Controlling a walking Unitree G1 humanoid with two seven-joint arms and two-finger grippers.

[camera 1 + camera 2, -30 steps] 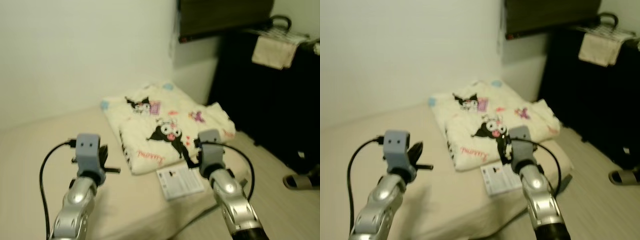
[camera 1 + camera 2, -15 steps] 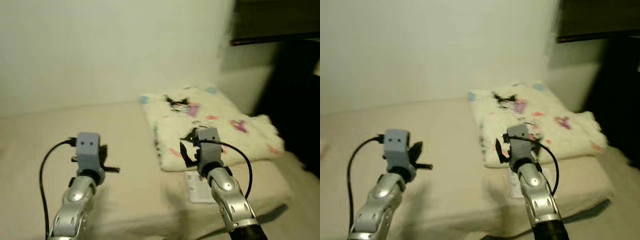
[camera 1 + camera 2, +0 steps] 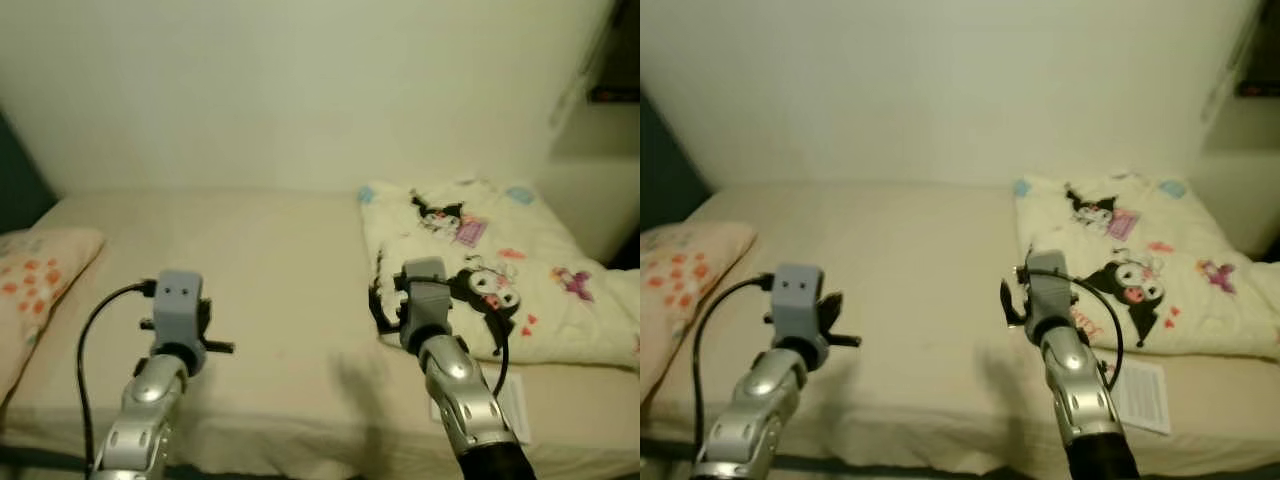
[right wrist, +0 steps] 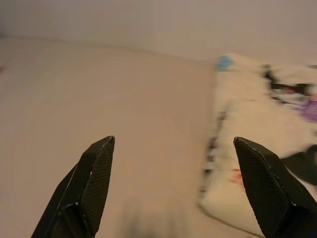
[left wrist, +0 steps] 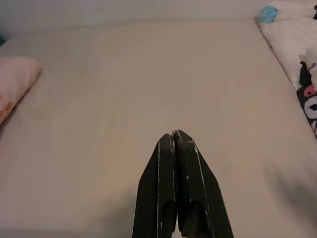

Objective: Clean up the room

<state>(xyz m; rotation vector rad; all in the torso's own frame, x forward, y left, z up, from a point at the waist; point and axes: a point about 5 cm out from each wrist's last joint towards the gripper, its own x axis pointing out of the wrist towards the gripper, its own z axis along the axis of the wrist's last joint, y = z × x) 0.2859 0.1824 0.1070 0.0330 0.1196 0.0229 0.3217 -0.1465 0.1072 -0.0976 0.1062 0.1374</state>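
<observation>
**Operator:** Report gripper status, nearest items first.

**Technician:** Left gripper (image 5: 174, 136): fingers pressed together, holding nothing, raised above the bare mattress (image 3: 270, 270). Right gripper (image 4: 173, 148): fingers spread wide, empty, raised just beside the near edge of the folded blanket (image 3: 480, 265).

**Operator:** Locate the items to be tidied.

**Technician:** A printed paper sheet (image 3: 1140, 392) lies flat on the mattress near its front edge, on the robot's right, just below the blanket. The blanket, cream with cartoon prints, sits folded on the right half of the bed. A pillow (image 3: 35, 275) with orange dots rests at the far left edge. The wall (image 3: 300, 90) lies beyond.

**Operator:** Assess progress.

**Technician:** Judged early stage. Nothing is in either gripper. The blanket appears already folded; the loose sheet likely remains to be collected.
</observation>
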